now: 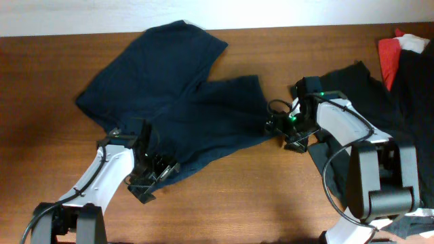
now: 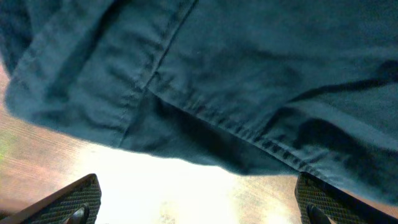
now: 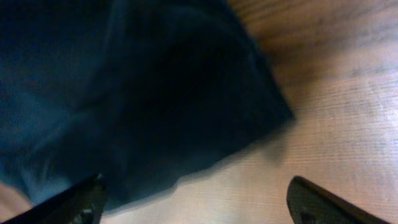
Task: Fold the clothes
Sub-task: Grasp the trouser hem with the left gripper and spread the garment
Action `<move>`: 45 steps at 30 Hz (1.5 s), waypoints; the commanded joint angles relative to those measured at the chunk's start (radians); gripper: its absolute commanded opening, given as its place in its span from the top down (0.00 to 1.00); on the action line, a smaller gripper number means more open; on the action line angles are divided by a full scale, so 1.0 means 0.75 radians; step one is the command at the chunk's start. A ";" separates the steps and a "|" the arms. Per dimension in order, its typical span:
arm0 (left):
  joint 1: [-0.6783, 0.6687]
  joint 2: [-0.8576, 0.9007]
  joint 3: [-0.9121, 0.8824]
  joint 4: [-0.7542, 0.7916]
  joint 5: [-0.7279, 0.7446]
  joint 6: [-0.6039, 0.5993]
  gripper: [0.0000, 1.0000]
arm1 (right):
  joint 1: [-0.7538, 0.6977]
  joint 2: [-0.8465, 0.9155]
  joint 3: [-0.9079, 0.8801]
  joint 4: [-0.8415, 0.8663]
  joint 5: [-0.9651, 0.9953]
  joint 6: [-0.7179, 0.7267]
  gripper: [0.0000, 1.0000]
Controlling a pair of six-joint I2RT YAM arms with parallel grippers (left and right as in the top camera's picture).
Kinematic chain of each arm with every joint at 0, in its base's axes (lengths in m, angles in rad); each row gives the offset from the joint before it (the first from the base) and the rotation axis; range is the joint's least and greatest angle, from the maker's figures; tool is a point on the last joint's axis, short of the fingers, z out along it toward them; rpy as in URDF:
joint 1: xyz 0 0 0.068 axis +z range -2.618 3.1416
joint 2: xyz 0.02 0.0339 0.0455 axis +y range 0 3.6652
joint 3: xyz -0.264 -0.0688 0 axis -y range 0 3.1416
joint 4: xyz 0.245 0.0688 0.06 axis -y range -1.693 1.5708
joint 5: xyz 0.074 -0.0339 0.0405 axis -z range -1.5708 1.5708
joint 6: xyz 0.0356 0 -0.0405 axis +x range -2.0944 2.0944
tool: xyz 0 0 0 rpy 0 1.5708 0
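A large navy-blue trouser-like garment (image 1: 178,93) lies spread on the wooden table, its legs running to the upper left and to the right. My left gripper (image 1: 153,177) is open at its lower edge; the left wrist view shows the stitched seam and hem (image 2: 205,93) just ahead of the spread fingers (image 2: 199,208). My right gripper (image 1: 277,125) is open at the right leg's end; the right wrist view shows that fabric corner (image 3: 143,93) before the spread fingers (image 3: 199,205). A black garment (image 1: 369,95) lies at the right under the right arm.
A red and white cloth (image 1: 400,51) lies at the far right back corner, partly on the black garment. Bare wooden table (image 1: 230,196) runs along the front between the two arms and at the left.
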 commanded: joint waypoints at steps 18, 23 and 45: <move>-0.015 -0.013 -0.055 0.077 0.026 0.022 0.19 | -0.250 -0.192 -0.025 -0.315 0.468 -0.195 0.96; -0.112 -0.013 -0.211 0.425 -0.107 0.022 0.24 | -0.250 -0.192 -0.025 -0.338 0.468 -0.195 0.96; 0.300 -0.014 0.030 -0.132 -0.016 0.193 0.01 | 0.129 -0.192 -0.027 -0.218 0.434 -0.054 0.95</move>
